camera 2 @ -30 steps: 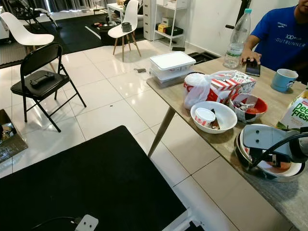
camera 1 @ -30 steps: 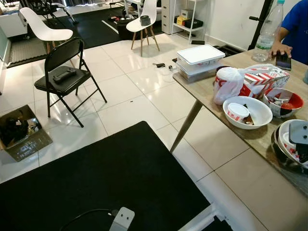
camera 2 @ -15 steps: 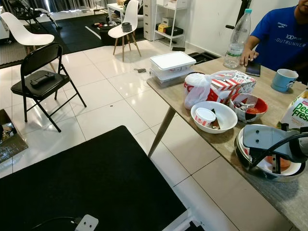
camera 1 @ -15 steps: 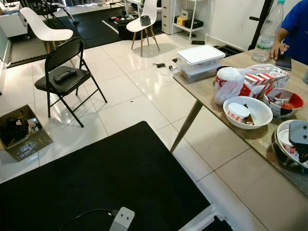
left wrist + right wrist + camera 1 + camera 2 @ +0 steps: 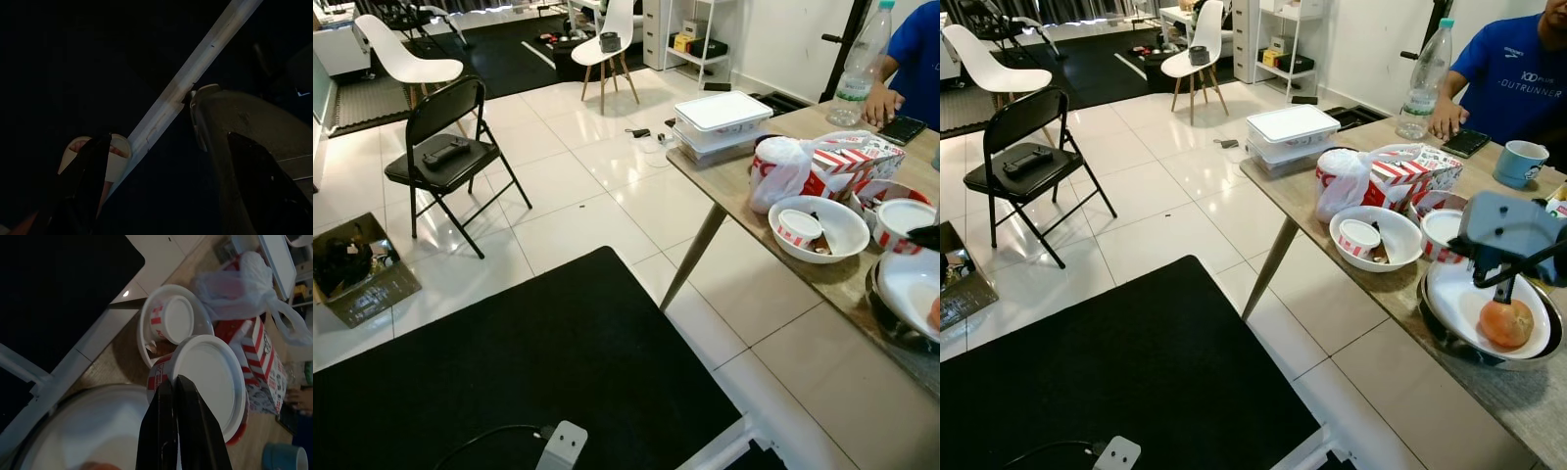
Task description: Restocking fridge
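The lidded red-and-white paper tub (image 5: pixel 1442 233) is what I'm handling, and it has just moved: half a second back my right tool (image 5: pixel 1494 281) hovered over the steel bowl (image 5: pixel 1489 356) with the tub inside it; now the arm has lifted clear and the tub hangs in its grasp above the bowls. That uncovers a white plate (image 5: pixel 1474 302) in the steel bowl with a round orange fruit (image 5: pixel 1506 322) on it. In the right wrist view the two black fingers (image 5: pixel 168 431) pinch the tub's rim between them. So I judge the tub still held, not set aside. The left tool (image 5: pixel 161 186) hangs idle in the dark above the floor, its fingers well apart. A person (image 5: pixel 1508 73) sits at the table's far end.
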Available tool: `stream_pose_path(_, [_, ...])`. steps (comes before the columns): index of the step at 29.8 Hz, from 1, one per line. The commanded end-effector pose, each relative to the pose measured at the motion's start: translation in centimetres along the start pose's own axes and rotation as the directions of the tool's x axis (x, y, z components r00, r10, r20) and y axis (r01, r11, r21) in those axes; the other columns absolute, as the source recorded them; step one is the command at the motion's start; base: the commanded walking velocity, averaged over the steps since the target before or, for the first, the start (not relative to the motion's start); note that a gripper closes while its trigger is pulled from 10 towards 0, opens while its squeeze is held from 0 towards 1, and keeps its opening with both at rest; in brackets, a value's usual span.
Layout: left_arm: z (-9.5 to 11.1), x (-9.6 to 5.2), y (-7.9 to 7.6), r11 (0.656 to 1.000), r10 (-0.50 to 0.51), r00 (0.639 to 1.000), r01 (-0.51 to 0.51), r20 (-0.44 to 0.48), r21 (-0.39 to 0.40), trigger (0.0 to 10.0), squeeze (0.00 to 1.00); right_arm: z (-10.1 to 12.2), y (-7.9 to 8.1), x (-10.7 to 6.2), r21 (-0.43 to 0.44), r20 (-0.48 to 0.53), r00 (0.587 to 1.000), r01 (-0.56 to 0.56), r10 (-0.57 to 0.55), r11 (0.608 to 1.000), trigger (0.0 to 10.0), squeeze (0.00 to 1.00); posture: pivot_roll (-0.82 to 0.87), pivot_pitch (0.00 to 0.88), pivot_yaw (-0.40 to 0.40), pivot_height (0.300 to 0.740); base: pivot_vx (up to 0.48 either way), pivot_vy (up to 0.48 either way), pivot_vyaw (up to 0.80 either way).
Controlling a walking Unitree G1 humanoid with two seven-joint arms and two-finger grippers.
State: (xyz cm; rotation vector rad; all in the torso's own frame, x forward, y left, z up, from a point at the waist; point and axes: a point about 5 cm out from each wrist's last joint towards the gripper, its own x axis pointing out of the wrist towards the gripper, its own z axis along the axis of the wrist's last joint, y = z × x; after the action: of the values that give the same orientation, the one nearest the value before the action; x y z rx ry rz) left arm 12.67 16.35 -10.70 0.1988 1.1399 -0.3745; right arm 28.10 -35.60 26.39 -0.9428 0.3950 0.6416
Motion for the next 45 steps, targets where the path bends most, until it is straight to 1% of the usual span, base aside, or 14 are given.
stream_pose_path(1, [-2.2,-0.1,-1.4,0.998,-0.061,0.994,0.058,-0.086,-0.035,10.0,0.00,-0.4,-0.3,-0.9,0.012,-0.018,0.999,0.027,-0.027,1.000,0.0,0.00,-0.05,0.000,-0.017,0.740,0.000,0.000,0.00])
stream_pose_path(3, [-2.2,-0.1,-1.5,0.998,-0.062,0.994,0.059,-0.086,-0.035,10.0,0.00,-2.3,-0.7,-2.3,0.024,-0.140,0.987,0.083,-0.079,0.996,0.0,0.00,-0.06,0.000,-0.017,0.740,0.000,0.000,0.00])
stream_pose_path(8, [-2.4,-0.1,-1.5,0.998,-0.064,0.994,0.062,-0.089,-0.034,10.0,0.00,-5.3,-1.1,-5.0,0.059,-0.312,0.938,0.180,-0.153,0.982,0.0,0.00,-0.06,0.000,-0.018,0.740,0.000,0.000,0.00])
stream_pose_path(16, [-2.4,-0.1,-1.4,0.998,-0.062,0.994,0.059,-0.089,-0.038,10.0,0.00,-7.2,-0.2,-6.4,0.132,-0.406,0.908,0.172,-0.105,0.976,0.0,0.00,-0.06,0.000,-0.020,0.740,0.000,0.000,0.00])
stream_pose_path(19, [-2.4,-0.1,-1.4,0.998,-0.061,0.994,0.057,-0.088,-0.040,10.0,0.00,-8.3,0.2,-7.1,0.150,-0.468,0.879,0.187,-0.098,0.971,0.0,0.00,-0.06,0.000,-0.020,0.740,0.000,0.000,0.00])
stream_pose_path(21, [-2.3,-0.1,-1.4,0.997,-0.060,0.994,0.057,-0.087,-0.042,10.0,0.00,-9.7,0.7,-7.5,0.161,-0.532,0.840,0.220,-0.103,0.962,0.0,0.00,-0.06,0.000,-0.022,0.740,0.000,0.000,0.00])
stream_pose_path(25, [-2.3,-0.1,-1.5,0.997,-0.061,0.994,0.057,-0.086,-0.043,10.0,0.00,-10.8,1.4,-7.4,0.184,-0.561,0.822,0.243,-0.101,0.953,0.0,0.00,-0.06,0.000,-0.022,0.740,0.000,0.000,0.00])
stream_pose_path(30, [-2.5,-0.1,-1.5,0.997,-0.062,0.994,0.058,-0.088,-0.046,10.0,0.00,-12.3,2.9,-6.4,0.239,-0.582,0.808,0.283,-0.096,0.929,0.0,0.00,-0.06,0.000,-0.022,0.740,0.000,0.000,0.00])
stream_pose_path(35, [-2.6,-0.2,-1.5,0.997,-0.059,0.994,0.055,-0.090,-0.046,10.0,0.00,-13.7,4.8,-4.1,0.289,-0.587,0.801,0.346,-0.120,0.892,0.0,0.00,-0.05,0.000,-0.020,0.740,0.000,0.000,0.00])
stream_pose_path(36, [-2.5,-0.2,-1.4,0.998,-0.059,0.994,0.055,-0.090,-0.044,10.0,0.00,-13.8,4.9,-3.5,0.292,-0.589,0.797,0.367,-0.136,0.883,2.4,0.00,-0.05,0.000,-0.015,0.740,0.000,0.000,0.00])
stream_pose_path(37, [-2.5,-0.2,-1.4,0.998,-0.059,0.994,0.055,-0.090,-0.044,10.0,0.00,-13.8,4.9,-3.5,0.292,-0.589,0.797,0.367,-0.136,0.883,2.4,0.00,-0.05,0.000,-0.015,0.740,0.000,0.000,0.00])
stream_pose_path(38, [-2.6,-0.2,-1.3,0.998,-0.056,0.994,0.053,-0.089,-0.043,10.0,0.00,-14.1,5.3,-2.7,0.290,-0.607,0.780,0.399,-0.156,0.870,4.3,0.00,-0.05,0.000,-0.014,0.740,0.000,0.000,0.00])
stream_pose_path(44, [-2.5,-0.2,-1.3,0.998,-0.054,0.995,0.051,-0.089,-0.039,10.0,0.00,-14.6,6.1,-1.5,0.270,-0.643,0.744,0.443,-0.182,0.855,5.0,0.00,-0.05,0.000,-0.011,0.740,0.000,0.000,0.00])
stream_pose_path(45, [-2.5,-0.2,-1.2,0.998,-0.053,0.995,0.050,-0.088,-0.040,10.0,0.00,-14.7,6.2,-1.3,0.260,-0.652,0.731,0.465,-0.201,0.846,7.6,0.00,-0.04,0.000,-0.012,0.740,0.000,0.000,0.00])
